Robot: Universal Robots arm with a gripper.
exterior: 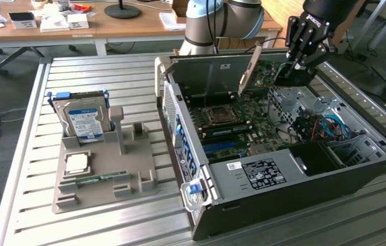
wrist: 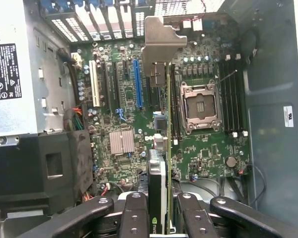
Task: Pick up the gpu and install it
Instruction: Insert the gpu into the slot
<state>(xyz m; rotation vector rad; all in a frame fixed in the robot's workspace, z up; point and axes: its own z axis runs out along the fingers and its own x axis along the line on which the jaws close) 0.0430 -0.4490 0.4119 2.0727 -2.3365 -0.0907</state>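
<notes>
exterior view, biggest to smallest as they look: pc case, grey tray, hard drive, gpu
1. pc case
2. grey tray
3. hard drive and gpu look alike; the gpu is angled, so unranked

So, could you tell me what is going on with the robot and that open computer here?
The robot arm's claw is shut on the gpu and holds it on edge above the motherboard inside the open computer case. The card appears to hang clear of the board, not yet seated in a slot. On the exterior view's left, a hard drive stands in a grey holder beside the case.
</notes>
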